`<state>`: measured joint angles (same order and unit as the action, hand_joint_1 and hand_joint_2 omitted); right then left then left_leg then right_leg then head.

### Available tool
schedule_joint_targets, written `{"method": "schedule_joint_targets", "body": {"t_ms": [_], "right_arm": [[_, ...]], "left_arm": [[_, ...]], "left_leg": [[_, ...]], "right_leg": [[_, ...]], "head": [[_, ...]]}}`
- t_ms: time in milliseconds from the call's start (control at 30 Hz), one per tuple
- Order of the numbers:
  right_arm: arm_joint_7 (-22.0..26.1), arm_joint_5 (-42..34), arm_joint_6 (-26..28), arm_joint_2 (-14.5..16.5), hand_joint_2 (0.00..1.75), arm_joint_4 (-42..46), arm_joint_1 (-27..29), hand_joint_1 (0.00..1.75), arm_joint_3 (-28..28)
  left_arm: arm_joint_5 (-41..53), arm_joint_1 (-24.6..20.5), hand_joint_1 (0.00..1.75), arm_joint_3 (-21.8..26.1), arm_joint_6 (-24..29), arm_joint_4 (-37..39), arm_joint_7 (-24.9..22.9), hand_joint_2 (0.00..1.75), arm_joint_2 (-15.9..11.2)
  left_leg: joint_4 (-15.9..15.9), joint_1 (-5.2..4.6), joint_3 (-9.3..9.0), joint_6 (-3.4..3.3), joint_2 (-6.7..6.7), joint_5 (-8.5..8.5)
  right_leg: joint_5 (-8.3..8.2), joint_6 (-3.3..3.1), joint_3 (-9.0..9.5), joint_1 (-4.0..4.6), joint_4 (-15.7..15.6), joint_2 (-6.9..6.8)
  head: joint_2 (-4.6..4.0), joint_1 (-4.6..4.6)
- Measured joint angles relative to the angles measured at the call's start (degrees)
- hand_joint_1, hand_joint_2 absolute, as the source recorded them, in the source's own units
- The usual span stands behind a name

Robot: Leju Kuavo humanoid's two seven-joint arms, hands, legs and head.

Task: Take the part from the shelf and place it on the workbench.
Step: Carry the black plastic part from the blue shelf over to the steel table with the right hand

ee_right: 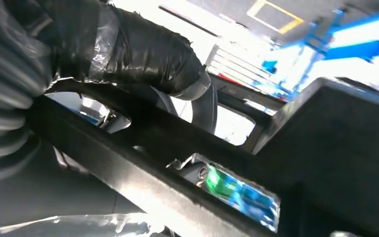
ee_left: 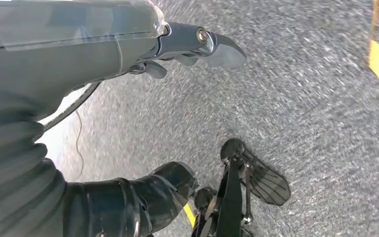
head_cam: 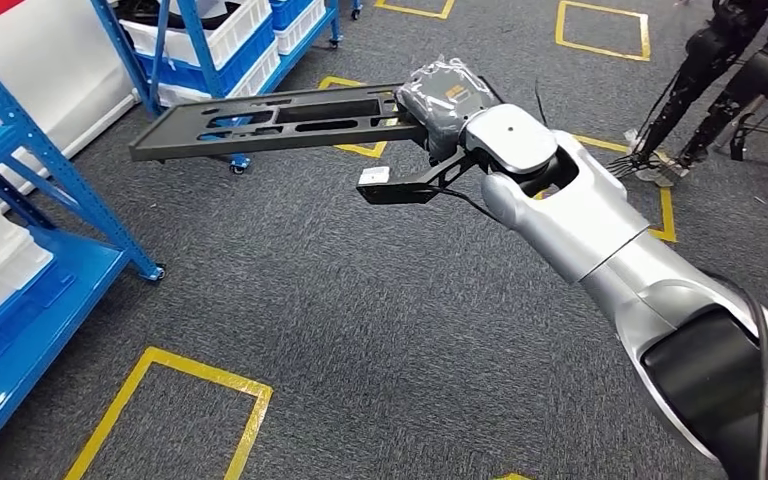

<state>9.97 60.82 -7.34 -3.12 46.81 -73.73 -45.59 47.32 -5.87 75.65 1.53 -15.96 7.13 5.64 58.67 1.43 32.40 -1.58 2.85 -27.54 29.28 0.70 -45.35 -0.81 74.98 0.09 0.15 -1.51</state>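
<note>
Evidently right robot hand grips unlabelled part.

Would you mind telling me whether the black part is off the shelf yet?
Off the shelf: the right hand holds the black part by one end, roughly level above the carpet.

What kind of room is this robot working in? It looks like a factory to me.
Probably a workshop or a warehouse-style test area. Blue metal shelving holds white bins, yellow tape squares mark spots on the grey carpet, and the right robot hand carries a long black slotted part.
</note>
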Motion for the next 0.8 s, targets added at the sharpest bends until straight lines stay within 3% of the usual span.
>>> {"method": "schedule_joint_targets", "body": {"t_ms": [33, 100, 167, 200, 267, 333, 400, 467, 500, 533, 567, 633, 700, 767, 800], "right_arm": [[0.0, 0.0, 0.0, 0.0, 1.75, 0.0, 0.0, 1.75, 0.0], [0.0, 0.2, -0.3, 0.0, 1.75, -0.1, -0.3, 1.75, 0.0], [0.1, 0.5, -0.6, 0.2, 1.75, -0.1, -0.9, 1.75, -0.1], [0.1, 0.6, -0.7, 0.2, 1.75, -0.1, -1.2, 1.75, -0.1], [0.2, 0.8, -1.2, 0.3, 1.75, -0.2, -1.6, 1.75, -0.3], [0.2, 1.1, -1.6, 0.5, 1.75, -0.4, -2.1, 1.75, -0.5], [0.2, 1.3, -1.7, 0.9, 1.75, -0.5, -2.5, 1.75, -0.9], [0.2, 1.3, -1.7, 1.5, 1.75, -0.9, -2.5, 1.75, -1.3], [0.3, 1.3, -1.7, 1.7, 1.75, -1.1, -2.5, 1.75, -1.6], [0.4, 1.4, -1.7, 1.8, 1.75, -1.4, -2.6, 1.75, -1.9], [0.4, 1.7, -1.8, 1.9, 1.75, -1.8, -2.7, 1.75, -2.3], [0.6, 3.0, -2.1, 2.0, 1.75, -2.6, -3.9, 1.75, -3.5], [0.6, 3.9, -4.2, 1.8, 1.75, -3.2, -6.4, 1.75, -5.2], [0.4, 3.5, -7.2, 1.1, 1.75, -3.3, -9.2, 1.75, -6.3], [0.2, 3.2, -8.2, 0.6, 1.75, -3.1, -10.4, 1.75, -6.6]], "left_arm": [[0.0, 0.0, 0.0, 0.0, 0.0, 0.0, 0.0, 1.75, 0.0], [0.0, 0.0, 0.0, 0.0, 0.0, 0.0, 0.0, 1.75, 0.0], [-0.1, 0.0, 0.0, 0.0, 0.0, 0.0, 0.1, 1.75, 0.0], [-0.1, -0.1, 0.0, 0.0, 0.0, 0.1, 0.1, 1.75, 0.0], [-0.3, -0.3, 0.0, 0.0, 0.0, 0.1, 0.1, 1.75, 0.0], [-0.4, -0.4, 0.0, 0.0, 0.0, 0.1, 0.2, 1.75, 0.1], [-0.4, -0.2, 0.0, 0.0, 0.0, 0.2, 0.2, 1.75, 0.1], [-0.5, 0.0, 0.0, 0.0, 0.0, 0.2, 0.2, 1.75, 0.0], [-0.5, 0.0, 0.0, 0.0, 0.1, 0.2, 0.2, 1.75, 0.0], [-0.6, 0.1, 0.0, 0.0, 0.1, 0.2, 0.3, 1.75, -0.1], [-0.6, 0.1, 0.0, 0.0, -0.2, 0.2, 0.4, 1.75, -0.1], [-0.9, 0.2, 0.0, 0.0, -1.4, 0.3, 1.3, 1.75, 0.0], [-1.5, 0.1, 0.0, 0.0, -2.9, 0.5, 2.6, 1.75, 0.2], [-1.8, -0.3, 0.0, 0.0, -3.2, 0.8, 3.2, 1.75, 0.7], [-1.8, -0.4, 0.0, 0.0, -3.1, 1.0, 3.3, 1.75, 0.9]], "left_leg": [[0.0, -0.01, -0.3, 0.12, 0.68, -0.24], [0.0, -0.12, -0.92, 0.53, 1.9, -0.76], [-0.1, -0.34, -1.18, 1.09, 3.08, -1.1], [-0.2, -0.49, -1.27, 1.35, 3.74, -1.19], [-0.3, -0.47, -1.68, 1.86, 4.52, -1.66], [2.3, -0.27, -0.75, 2.1, 2.21, -3.65], [9.2, -0.14, 2.76, 2.14, -1.25, -6.86], [15.0, -0.15, 6.39, 2.24, -2.43, -8.09], [15.3, -0.12, 7.07, 2.3, -2.58, -7.1], [13.5, -0.05, 6.78, 2.36, -2.77, -5.15], [10.2, 0.12, 5.69, 2.46, -3.42, -2.68], [4.4, 0.5, 3.57, 2.54, -6.02, 0.07], [2.7, 0.42, 3.07, 2.27, -7.28, 0.13], [2.4, 0.23, 3.0, 1.55, -5.96, 0.4], [2.1, 0.19, 2.82, 1.11, -5.23, 0.53]], "right_leg": [[-1.86, -0.03, 1.39, -0.06, -2.7, -0.36], [-5.05, -0.49, 5.4, 0.54, -10.4, -2.64], [-5.73, -1.21, 7.33, 1.47, -14.6, -4.39], [-5.54, -1.48, 7.38, 1.83, -14.8, -4.27], [-5.74, -2.04, 7.56, 1.76, -15.5, -2.79], [-6.01, -2.75, 8.18, 1.38, -16.4, -1.43], [-6.07, -3.27, 8.46, 1.2, -16.7, -0.04], [-5.97, -3.43, 8.46, 1.24, -16.5, 1.67], [-5.87, -3.4, 8.47, 1.2, -16.3, 2.61], [-5.73, -3.31, 8.46, 1.11, -16.0, 3.51], [-5.5, -3.09, 8.41, 0.99, -15.5, 4.38], [-5.04, -2.46, 7.72, 0.85, -14.4, 5.93], [-5.05, -1.74, 6.67, 0.59, -13.6, 7.3], [-5.3, -1.13, 6.14, 0.32, -13.5, 7.99], [-5.01, -0.87, 5.93, 0.43, -13.1, 7.01]], "head": [[0.0, 0.0], [-0.01, 0.0], [0.0, -0.01], [0.0, -0.03], [0.01, -0.04], [0.0, -0.04], [0.0, -0.05], [0.0, -0.08], [0.0, -0.07], [0.0, -0.07], [0.0, -0.07], [-0.01, -0.04], [0.0, -0.01], [0.0, -0.01], [0.0, 0.07]]}}
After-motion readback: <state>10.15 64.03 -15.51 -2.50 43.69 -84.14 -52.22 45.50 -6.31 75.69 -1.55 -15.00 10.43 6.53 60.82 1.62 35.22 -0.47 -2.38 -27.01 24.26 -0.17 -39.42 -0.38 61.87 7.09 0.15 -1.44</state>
